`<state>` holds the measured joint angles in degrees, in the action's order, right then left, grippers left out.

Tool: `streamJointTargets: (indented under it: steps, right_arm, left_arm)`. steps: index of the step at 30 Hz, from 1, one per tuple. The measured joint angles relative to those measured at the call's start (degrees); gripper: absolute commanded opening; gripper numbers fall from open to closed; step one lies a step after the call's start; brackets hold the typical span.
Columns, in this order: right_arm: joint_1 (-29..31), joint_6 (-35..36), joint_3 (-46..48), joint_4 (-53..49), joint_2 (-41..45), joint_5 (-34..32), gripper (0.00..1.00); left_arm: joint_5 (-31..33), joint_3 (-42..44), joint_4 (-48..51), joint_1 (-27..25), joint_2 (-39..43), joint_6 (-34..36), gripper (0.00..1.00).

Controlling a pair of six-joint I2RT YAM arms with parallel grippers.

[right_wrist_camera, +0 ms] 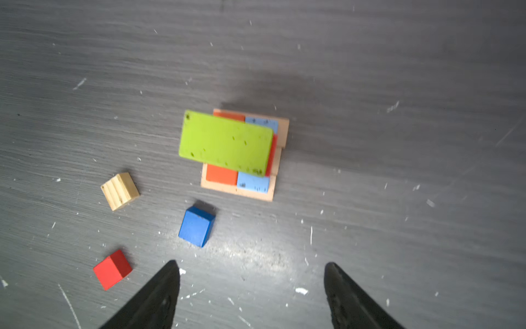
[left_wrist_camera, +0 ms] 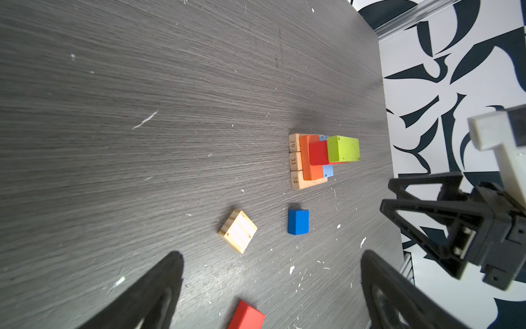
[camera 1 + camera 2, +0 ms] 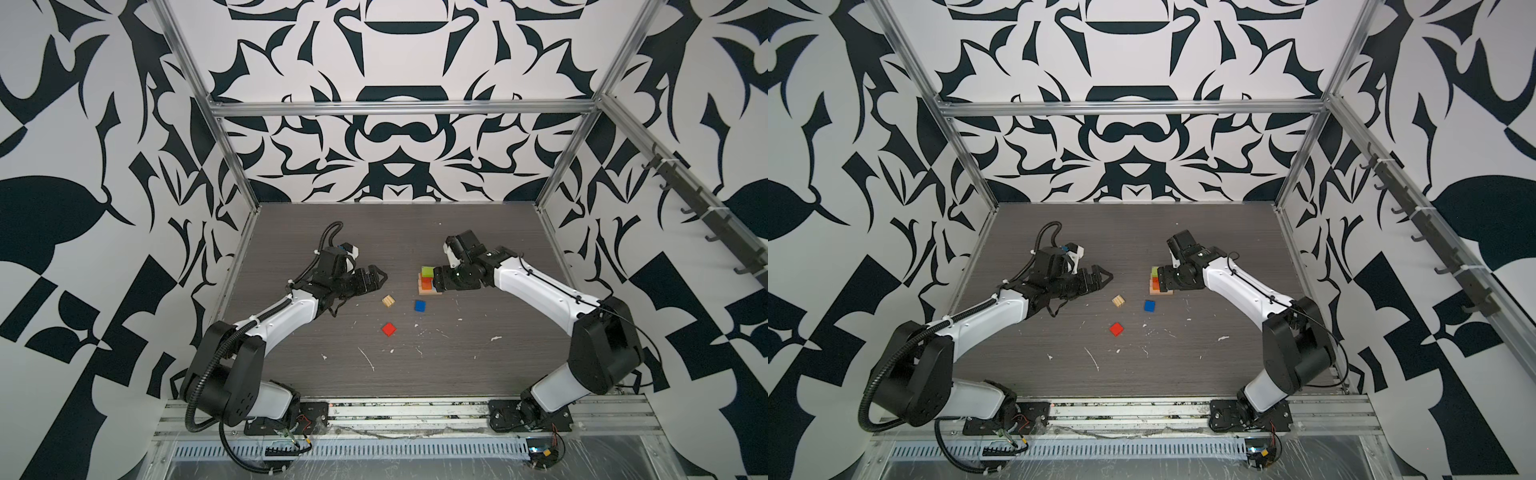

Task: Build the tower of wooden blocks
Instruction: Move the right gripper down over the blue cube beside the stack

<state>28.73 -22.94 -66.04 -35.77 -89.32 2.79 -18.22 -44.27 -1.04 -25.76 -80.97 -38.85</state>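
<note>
The wood block tower [image 3: 424, 286] [image 1: 242, 159] is a stepped pile: tan oblongs at the base, then orange and light blue, then red, with a lime green block [image 1: 226, 142] [image 2: 343, 149] on top. A tan cube [image 3: 388, 301], a dark blue cube [image 3: 420, 306] and a red cube [image 3: 389, 329] lie loose in front of it. My right gripper [image 3: 439, 283] [image 1: 252, 266] hangs open just right of the tower, with nothing between its fingers. My left gripper [image 3: 380, 279] [image 2: 273, 256] is wide open and empty, left of the loose cubes.
The dark wood-grain table [image 3: 478, 357] carries white scuffs and flecks. Patterned walls and an aluminium frame [image 3: 399, 109] enclose it on three sides. Both arm bases sit on the front rail [image 3: 407, 409].
</note>
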Motion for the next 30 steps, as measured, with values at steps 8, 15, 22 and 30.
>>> streamJointTargets:
  steps: [8,15,22,30]
  right_arm:
    - [7.3,-7.1,3.2,0.1,-0.3,-3.1,0.75]
    - [14.3,-13.1,3.2,2.7,-4.2,-7.2,0.70]
    - [16.4,-16.6,2.2,4.9,-9.3,-9.7,0.64]
    - [16.7,-17.8,1.4,7.0,-12.6,-11.5,0.58]
  left_arm:
    - [0.5,0.0,0.0,-0.2,0.0,-0.3,0.99]
    - [0.8,0.0,0.2,-0.2,0.0,-0.3,1.00]
    - [0.9,0.0,2.4,-0.2,1.4,0.1,1.00]
    - [0.9,0.0,3.1,-0.2,2.1,0.3,1.00]
